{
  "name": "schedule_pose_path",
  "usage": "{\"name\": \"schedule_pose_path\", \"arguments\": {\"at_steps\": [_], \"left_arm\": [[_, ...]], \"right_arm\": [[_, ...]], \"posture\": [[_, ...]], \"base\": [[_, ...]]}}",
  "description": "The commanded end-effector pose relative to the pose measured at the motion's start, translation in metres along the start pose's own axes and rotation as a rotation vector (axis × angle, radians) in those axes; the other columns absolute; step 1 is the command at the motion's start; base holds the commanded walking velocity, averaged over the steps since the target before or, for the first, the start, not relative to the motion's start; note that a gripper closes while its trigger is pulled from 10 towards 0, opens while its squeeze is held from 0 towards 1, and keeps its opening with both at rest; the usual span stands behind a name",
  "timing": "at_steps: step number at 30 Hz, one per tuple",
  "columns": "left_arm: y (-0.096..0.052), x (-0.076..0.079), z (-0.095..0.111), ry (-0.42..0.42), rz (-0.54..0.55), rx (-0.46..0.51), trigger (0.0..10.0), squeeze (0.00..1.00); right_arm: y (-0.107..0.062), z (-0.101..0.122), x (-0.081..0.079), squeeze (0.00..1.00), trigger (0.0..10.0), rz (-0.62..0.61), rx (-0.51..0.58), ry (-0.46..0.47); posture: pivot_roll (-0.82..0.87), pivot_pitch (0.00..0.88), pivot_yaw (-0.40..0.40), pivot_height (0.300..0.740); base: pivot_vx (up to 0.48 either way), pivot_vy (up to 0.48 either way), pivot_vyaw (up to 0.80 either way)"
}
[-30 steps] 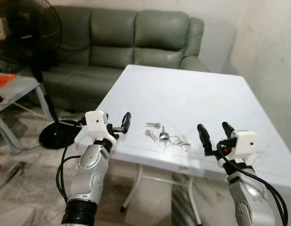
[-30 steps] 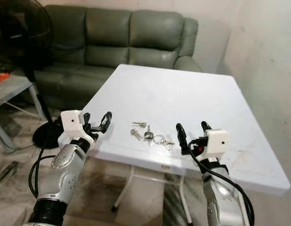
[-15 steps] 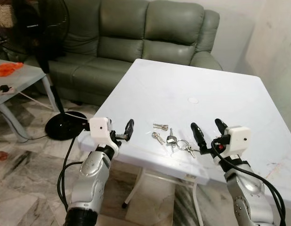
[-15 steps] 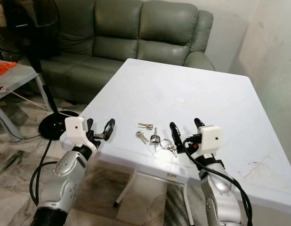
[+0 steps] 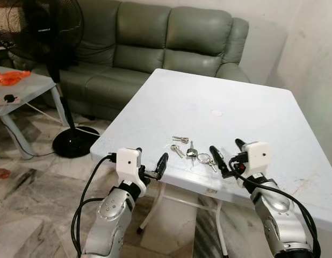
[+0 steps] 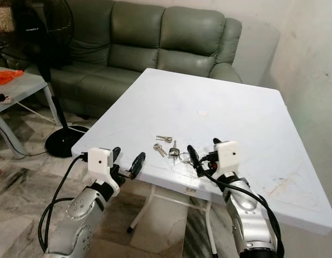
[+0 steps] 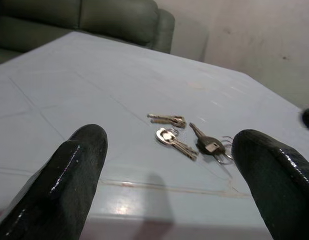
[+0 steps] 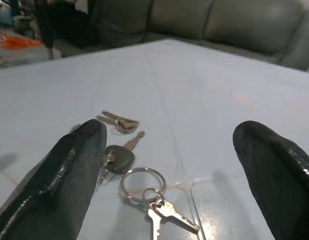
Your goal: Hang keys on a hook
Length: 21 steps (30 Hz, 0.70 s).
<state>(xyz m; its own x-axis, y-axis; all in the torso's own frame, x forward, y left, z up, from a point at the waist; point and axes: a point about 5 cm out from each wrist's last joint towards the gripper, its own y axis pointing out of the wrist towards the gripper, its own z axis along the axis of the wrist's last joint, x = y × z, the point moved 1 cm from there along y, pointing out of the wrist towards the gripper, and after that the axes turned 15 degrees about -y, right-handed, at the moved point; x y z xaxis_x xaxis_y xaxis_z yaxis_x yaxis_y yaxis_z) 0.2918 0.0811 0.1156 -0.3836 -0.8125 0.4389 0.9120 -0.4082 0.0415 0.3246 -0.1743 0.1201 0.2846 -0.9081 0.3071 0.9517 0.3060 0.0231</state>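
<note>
Several loose keys lie near the front edge of the white table point(image 5: 246, 107): a small pair point(image 5: 180, 140), another small pair point(image 5: 178, 151), a black-headed key point(image 5: 192, 152) and a ring with keys point(image 5: 206, 159). My right gripper point(image 5: 228, 155) hovers open just right of the ring, which lies between its fingers point(image 8: 64, 175) in the right wrist view, ring point(image 8: 143, 182). My left gripper point(image 5: 151, 167) is open at the table's front edge, left of and below the keys, facing them point(image 7: 174, 142) from a short way off.
A green leather sofa point(image 5: 155, 37) stands behind the table. A black standing fan point(image 5: 48, 32) and a low side table point(image 5: 21, 88) carrying an orange thing point(image 5: 10, 77) are at the left. A pale wall point(image 5: 316, 54) runs close along the right. Marble floor lies below.
The camera has shifted. My right gripper has closed in on the key ring from the right. My left gripper has dropped to the table's front edge and moved rightward toward the keys.
</note>
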Motion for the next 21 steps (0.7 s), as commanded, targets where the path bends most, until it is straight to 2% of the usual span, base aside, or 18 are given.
{"name": "schedule_pose_path", "arguments": {"at_steps": [1, 13, 21], "left_arm": [[-0.001, 0.009, 0.001, 0.007, -0.016, -0.001, 10.0, 0.00], [-0.014, 0.017, -0.002, 0.002, -0.005, -0.032, 10.0, 0.00], [-0.021, 0.019, -0.003, -0.009, 0.015, -0.048, 10.0, 0.00]], "right_arm": [[0.007, 0.003, 0.000, 0.00, 10.0, 0.008, -0.011, -0.001], [0.035, 0.012, -0.014, 0.00, 10.0, 0.105, -0.013, -0.004], [0.037, 0.015, -0.033, 0.00, 10.0, 0.219, 0.012, 0.018]], "posture": [[0.03, 0.110, -0.081, 0.740], [0.04, 0.194, -0.084, 0.740], [0.05, 0.227, -0.093, 0.740]], "base": [[0.000, 0.000, 0.00], [0.000, 0.000, 0.00], [0.000, 0.000, 0.00]]}}
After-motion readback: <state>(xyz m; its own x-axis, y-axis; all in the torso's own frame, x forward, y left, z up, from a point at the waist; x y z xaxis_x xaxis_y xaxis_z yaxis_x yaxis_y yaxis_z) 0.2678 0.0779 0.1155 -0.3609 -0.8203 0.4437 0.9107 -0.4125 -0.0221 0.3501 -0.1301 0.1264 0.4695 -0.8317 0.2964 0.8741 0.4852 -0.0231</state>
